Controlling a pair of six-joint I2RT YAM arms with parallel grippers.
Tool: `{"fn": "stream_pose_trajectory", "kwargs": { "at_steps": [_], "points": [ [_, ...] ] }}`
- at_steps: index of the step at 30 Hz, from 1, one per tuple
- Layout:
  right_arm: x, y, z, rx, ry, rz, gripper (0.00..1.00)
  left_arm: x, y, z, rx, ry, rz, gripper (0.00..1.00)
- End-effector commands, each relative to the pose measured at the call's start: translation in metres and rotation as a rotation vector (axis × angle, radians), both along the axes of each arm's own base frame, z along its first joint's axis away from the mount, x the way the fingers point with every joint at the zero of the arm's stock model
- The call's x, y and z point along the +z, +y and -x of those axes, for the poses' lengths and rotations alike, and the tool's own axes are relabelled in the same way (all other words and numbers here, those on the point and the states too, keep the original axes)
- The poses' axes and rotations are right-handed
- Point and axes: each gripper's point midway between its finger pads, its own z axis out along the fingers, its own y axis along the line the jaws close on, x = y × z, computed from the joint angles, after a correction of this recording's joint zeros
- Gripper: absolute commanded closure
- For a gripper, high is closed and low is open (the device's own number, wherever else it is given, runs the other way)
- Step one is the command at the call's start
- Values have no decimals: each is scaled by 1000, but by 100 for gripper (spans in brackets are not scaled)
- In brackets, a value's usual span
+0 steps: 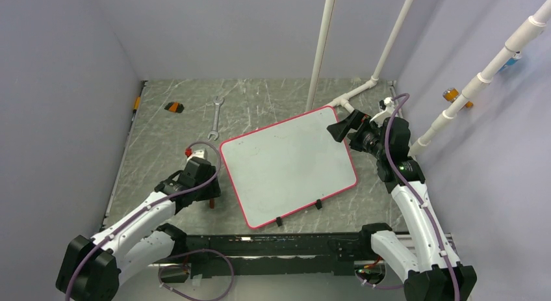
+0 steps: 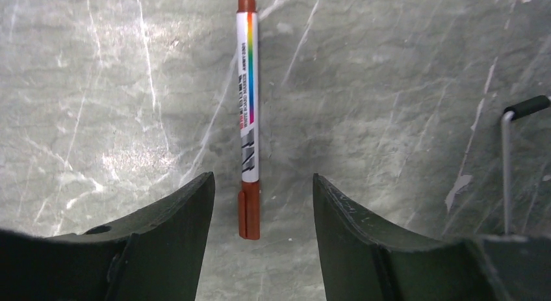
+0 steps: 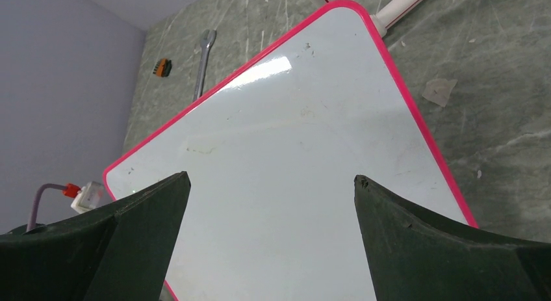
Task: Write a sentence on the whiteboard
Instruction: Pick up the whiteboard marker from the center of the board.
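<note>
The whiteboard [image 1: 286, 164] lies flat mid-table, white with a red-pink frame and two black clips [image 1: 318, 204] on its near edge. It is blank apart from faint smudges; no sentence shows on it. In the left wrist view a white marker [image 2: 248, 112] with a dark red cap lies on the marble table. Its capped end sits between the fingers of my open left gripper [image 2: 263, 184], nearer the left finger and untouched. In the top view my left gripper [image 1: 209, 196] is just left of the board and hides all but a dark red end of the marker. My right gripper [image 1: 339, 129] is open and empty over the board's far right corner [image 3: 286, 151].
A wrench [image 1: 215, 116] and a small orange-and-black object [image 1: 173, 106] lie at the back left. White pipes [image 1: 321, 47] rise behind the board. A thin metal rod with a black grip [image 2: 507, 171] lies right of the marker. Walls enclose three sides.
</note>
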Motion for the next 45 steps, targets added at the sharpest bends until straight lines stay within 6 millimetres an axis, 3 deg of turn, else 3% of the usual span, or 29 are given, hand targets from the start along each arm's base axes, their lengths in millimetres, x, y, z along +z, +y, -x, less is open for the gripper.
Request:
{"fn": "stream_pose_trajectory", "kwargs": {
  "at_steps": [1, 13, 24, 30, 34, 45],
  "points": [
    [18, 5, 2, 33, -52, -7, 0, -8, 3, 5, 76, 17, 11, 40],
    [18, 7, 4, 47, -60, -13, 0, -28, 3, 19, 124, 64, -14, 44],
    [18, 8, 5, 53, -60, -13, 0, -36, 1, 20, 130, 127, -100, 70],
    [16, 9, 6, 62, -54, -13, 0, -36, -2, 19, 125, 130, -112, 100],
    [16, 11, 7, 74, -51, -18, 0, -30, -3, 16, 117, 108, -106, 100],
    [36, 32, 16, 198, -102, -90, 0, 23, -1, 11, 106, -10, -49, 100]
  ]
}}
